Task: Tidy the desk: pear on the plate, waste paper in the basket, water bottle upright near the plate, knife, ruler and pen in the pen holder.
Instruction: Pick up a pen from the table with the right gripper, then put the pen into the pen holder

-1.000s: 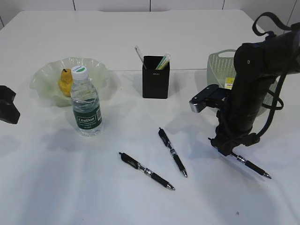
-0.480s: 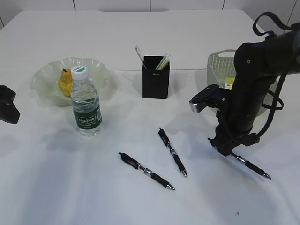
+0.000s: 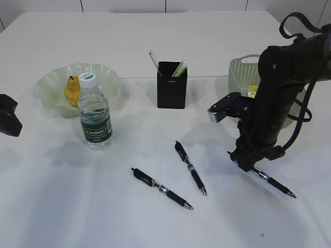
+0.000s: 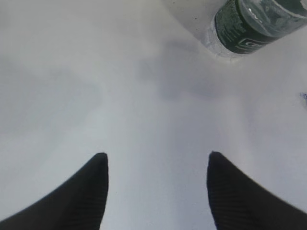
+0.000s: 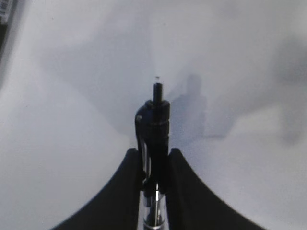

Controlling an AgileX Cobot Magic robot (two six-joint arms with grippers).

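Right gripper pressed together on a pen, clamped near its clicker end, tip slanting down to the desk. Left gripper spread wide, pinching nothing, hovering well above bare desk just beside the water bottle. Bottle upright, near the plate with the pear in it. Two more pens flat on the desk, one mid-front, one just right of it. Pen holder behind, sticks poking out. Basket behind the right arm.
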